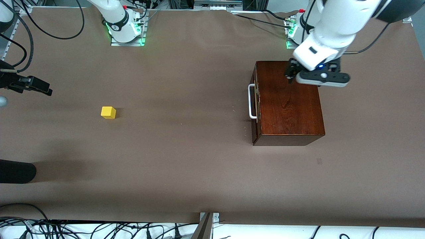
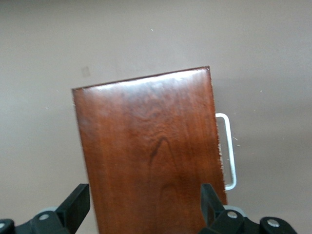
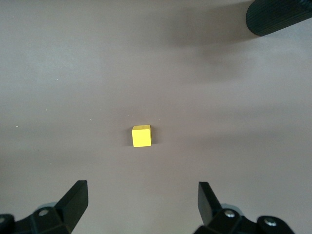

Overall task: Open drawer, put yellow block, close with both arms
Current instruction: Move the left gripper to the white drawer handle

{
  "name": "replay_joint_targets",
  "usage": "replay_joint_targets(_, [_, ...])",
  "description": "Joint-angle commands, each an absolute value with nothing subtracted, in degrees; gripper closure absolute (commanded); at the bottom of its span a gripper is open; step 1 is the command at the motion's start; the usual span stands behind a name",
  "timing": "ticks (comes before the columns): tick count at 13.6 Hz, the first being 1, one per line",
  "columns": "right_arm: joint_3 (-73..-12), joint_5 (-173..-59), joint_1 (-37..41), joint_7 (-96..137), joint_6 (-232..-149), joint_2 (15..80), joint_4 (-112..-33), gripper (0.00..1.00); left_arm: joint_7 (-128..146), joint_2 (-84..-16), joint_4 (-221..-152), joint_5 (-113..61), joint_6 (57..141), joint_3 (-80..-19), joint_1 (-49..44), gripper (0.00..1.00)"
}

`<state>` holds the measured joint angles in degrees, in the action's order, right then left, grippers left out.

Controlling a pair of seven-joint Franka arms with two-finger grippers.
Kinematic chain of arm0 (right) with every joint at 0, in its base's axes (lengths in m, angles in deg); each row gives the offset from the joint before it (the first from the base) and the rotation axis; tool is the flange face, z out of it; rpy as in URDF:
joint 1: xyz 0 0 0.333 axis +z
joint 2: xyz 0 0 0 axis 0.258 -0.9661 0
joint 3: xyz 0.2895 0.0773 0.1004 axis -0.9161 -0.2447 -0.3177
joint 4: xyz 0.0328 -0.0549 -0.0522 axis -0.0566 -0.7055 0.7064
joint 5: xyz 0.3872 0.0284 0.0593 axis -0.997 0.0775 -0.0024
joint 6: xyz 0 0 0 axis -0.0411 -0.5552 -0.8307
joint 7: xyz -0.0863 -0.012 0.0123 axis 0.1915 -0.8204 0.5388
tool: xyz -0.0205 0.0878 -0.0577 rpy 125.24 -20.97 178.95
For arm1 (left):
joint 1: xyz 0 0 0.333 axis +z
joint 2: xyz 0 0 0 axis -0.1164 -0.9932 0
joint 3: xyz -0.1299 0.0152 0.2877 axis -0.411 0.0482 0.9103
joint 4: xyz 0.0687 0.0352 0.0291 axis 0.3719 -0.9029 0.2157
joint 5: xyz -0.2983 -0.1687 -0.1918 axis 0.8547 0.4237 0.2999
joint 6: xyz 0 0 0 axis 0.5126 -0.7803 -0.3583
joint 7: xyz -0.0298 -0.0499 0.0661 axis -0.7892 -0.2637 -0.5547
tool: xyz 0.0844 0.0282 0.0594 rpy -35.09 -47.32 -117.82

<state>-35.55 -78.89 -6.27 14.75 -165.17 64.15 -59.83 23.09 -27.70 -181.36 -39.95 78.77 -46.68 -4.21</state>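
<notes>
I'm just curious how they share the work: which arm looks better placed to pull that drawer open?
Probably the left. The left gripper hangs open over the wooden box, nearer than the right one to the drawer's white handle. The right gripper, also open, is above the yellow block, toward the right arm's end.

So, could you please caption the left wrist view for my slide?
Open left gripper hovering over the closed wooden box, its white handle showing at one side.

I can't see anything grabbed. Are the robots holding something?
No. The left gripper is open over the box; the right gripper is open above the block.
</notes>
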Motion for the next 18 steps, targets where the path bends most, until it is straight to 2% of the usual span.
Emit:
replay_joint_targets(1, [-35.8,-78.0,-6.6,14.0,-164.7,63.9,-59.0,0.00,31.1,-29.7,-180.8,-42.7,77.5,-51.3,-5.1,0.00])
replay_joint_targets(6, [-35.8,-78.0,-6.6,14.0,-164.7,63.7,-59.0,0.00,48.1,-33.7,-183.9,-49.8,79.8,-60.0,-9.0,0.00])
replay_joint_targets(8, [-35.8,-78.1,-6.6,14.0,-164.7,63.7,-59.0,0.00,54.7,-36.6,-184.7,-53.2,79.8,-61.1,-11.8,0.00])
replay_joint_targets(11, [-35.8,-78.1,-6.6,14.0,-164.7,63.7,-59.0,0.00,62.6,-42.9,-184.4,-60.3,79.9,-61.0,-16.0,0.00])
replay_joint_targets(15, [-35.8,-78.1,-6.6,14.0,-164.7,63.7,-59.0,0.00,70.8,-49.4,-183.9,-60.7,82.7,-59.8,-17.7,0.00])
replay_joint_targets(18, [-35.7,-78.1,-6.6,14.0,-164.7,63.7,-59.0,0.00,72.3,-52.4,-183.8,-61.9,85.3,-54.4,-21.3,0.00])
